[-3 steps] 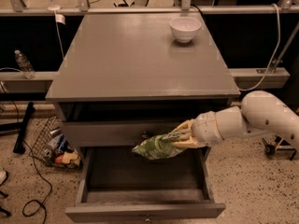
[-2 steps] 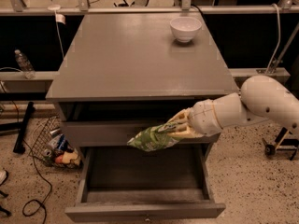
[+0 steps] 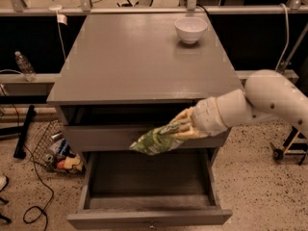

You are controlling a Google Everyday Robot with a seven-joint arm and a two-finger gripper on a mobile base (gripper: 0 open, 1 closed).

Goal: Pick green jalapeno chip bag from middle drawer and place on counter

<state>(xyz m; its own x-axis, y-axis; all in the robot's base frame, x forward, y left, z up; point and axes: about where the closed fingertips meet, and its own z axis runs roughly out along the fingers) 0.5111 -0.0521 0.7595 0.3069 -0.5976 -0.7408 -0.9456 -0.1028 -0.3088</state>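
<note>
My gripper (image 3: 185, 127) hung just below counter (image 3: 134, 57) front edge, fingers pinching bag (image 3: 154, 141) by one end; drawer (image 3: 149, 219) open lower down. I feared dangling bag catching counter lip, slipping free.

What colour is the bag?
The bag is green with white patches, in the pincer above the drawer; camera view.

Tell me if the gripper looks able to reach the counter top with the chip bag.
Probably yes. The gripper, shut on the green jalapeno chip bag, hangs just below the front edge of the counter; its near part is bare, the white bowl sits far back.
</note>
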